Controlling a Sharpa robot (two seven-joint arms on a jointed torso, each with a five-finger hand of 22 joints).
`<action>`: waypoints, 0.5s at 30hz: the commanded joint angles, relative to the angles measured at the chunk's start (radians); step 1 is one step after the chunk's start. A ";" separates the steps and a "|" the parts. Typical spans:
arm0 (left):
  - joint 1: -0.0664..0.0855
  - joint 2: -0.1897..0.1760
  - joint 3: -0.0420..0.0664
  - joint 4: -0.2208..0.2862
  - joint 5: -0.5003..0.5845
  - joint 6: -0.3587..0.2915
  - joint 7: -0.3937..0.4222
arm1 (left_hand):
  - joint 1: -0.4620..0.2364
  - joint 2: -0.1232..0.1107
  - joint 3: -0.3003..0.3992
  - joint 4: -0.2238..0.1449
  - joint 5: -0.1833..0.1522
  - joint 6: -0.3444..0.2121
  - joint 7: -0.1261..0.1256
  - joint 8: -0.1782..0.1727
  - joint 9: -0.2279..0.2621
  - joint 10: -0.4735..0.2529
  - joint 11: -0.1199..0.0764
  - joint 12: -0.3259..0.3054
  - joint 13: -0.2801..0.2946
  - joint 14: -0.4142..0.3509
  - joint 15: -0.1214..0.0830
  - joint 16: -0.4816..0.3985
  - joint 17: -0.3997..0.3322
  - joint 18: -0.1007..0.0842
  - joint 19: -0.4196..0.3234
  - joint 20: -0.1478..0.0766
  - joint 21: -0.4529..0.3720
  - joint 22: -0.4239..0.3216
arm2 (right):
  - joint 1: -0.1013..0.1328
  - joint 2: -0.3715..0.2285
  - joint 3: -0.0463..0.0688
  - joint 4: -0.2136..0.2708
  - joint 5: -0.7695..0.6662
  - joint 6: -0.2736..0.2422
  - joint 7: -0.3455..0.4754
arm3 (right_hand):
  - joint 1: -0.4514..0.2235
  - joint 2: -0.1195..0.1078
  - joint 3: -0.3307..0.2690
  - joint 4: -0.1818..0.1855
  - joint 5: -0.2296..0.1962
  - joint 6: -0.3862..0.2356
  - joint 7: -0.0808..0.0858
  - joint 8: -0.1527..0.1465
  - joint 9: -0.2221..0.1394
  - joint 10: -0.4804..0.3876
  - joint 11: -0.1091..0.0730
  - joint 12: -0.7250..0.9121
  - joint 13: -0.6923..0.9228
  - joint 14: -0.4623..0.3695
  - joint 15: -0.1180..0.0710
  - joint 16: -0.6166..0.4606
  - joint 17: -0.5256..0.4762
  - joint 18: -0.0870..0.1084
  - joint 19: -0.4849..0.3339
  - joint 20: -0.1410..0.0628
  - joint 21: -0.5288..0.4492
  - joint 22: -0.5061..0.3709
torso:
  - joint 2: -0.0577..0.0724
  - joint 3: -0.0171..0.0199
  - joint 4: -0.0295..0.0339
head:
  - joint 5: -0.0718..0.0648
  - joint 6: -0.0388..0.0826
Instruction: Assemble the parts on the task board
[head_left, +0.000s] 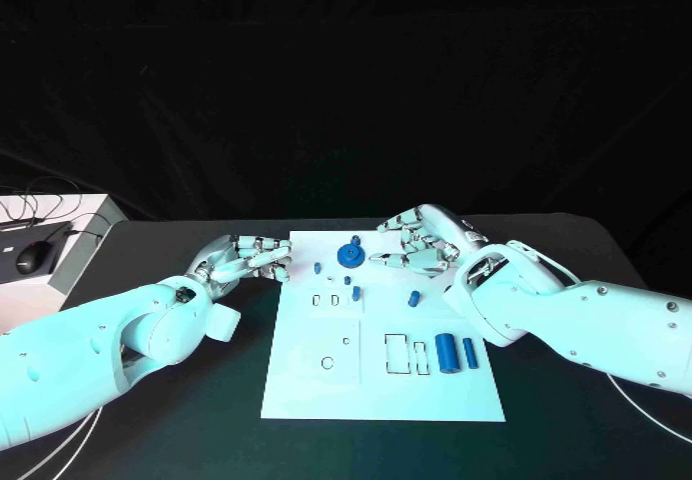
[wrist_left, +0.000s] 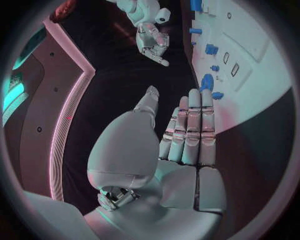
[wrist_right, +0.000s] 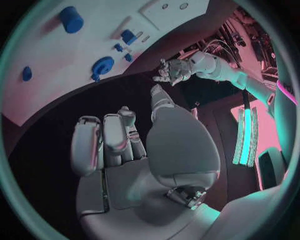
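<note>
Plainly, layout: the task board (head_left: 310, 385) lies flat mid-table with its blue parts spread out, likely so each can be reached singly.
Round part: the round blue part (head_left: 351, 255) sits near the board's far edge, about midway along it and between the two hands.
Small parts: a blue peg (head_left: 316, 268) lies near the far left corner; another small peg (head_left: 414, 297) lies toward the right edge, farther in.
Cylinders: two blue cylinders (head_left: 447, 353) lie side by side by the right edge, beside rectangular slots (head_left: 397, 352), probably waiting to be set in.
Left hand: the left hand (head_left: 242, 258) hovers at the far left corner of the board, fingers gently curled and close together, holding nothing; the peg is just beside its fingertips.
Right hand: the right hand (head_left: 421, 240) hangs over the far right part of the board, fingers loosely curled but empty; the round part is near its fingertips, not touched.
Judgement: both hands seem poised at the far edge to start picking.
</note>
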 joint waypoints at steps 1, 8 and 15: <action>0.005 0.000 0.002 0.006 -0.097 0.013 -0.095 | -0.014 -0.010 -0.004 0.014 -0.006 0.033 -0.008 0.010 0.001 0.055 -0.023 0.039 0.016 0.037 -0.023 0.093 0.059 -0.007 0.045 -0.025 0.059 0.031 | 0.010 -0.012 0.001 -0.014 0.290 -0.014 0.213 | -0.014 0.039 -0.011 -0.058 0.019 0.014 0.000 0.003 0.001 -0.011 -0.002 -0.008 -0.002 -0.002 0.002 -0.005 -0.001 0.006 0.084 -0.001 -0.012 0.196 | -0.010 0.0039 -0.0023 | 0.003 0.000; 0.042 0.008 0.016 0.019 -0.271 0.074 -0.279 | -0.117 -0.009 -0.017 0.090 -0.004 0.111 -0.059 0.071 0.018 0.097 -0.091 0.287 0.204 0.109 -0.097 0.555 0.361 -0.002 0.118 -0.125 0.404 0.243 | 0.020 -0.047 0.002 -0.043 0.484 0.030 0.302 | -0.041 0.105 -0.047 -0.149 0.041 0.018 -0.002 0.004 0.001 -0.015 -0.004 -0.009 -0.005 -0.002 0.000 -0.015 -0.007 0.008 0.084 -0.002 -0.027 0.193 | -0.028 0.0143 -0.0063 | 0.009 -0.005; 0.111 0.062 0.020 0.004 -0.425 0.172 -0.515 | -0.156 -0.041 0.024 0.168 -0.005 0.085 -0.110 0.270 0.198 -0.023 -0.123 0.679 0.549 0.173 -0.131 0.765 0.684 0.033 0.105 -0.140 0.700 0.544 | 0.030 -0.089 0.003 -0.072 0.588 0.049 0.330 | -0.049 0.119 -0.060 -0.166 0.057 0.019 -0.002 0.005 0.001 -0.017 -0.004 -0.011 -0.007 -0.002 0.000 -0.020 -0.010 0.009 0.084 -0.003 -0.033 0.191 | -0.050 0.0199 -0.0148 | 0.013 -0.015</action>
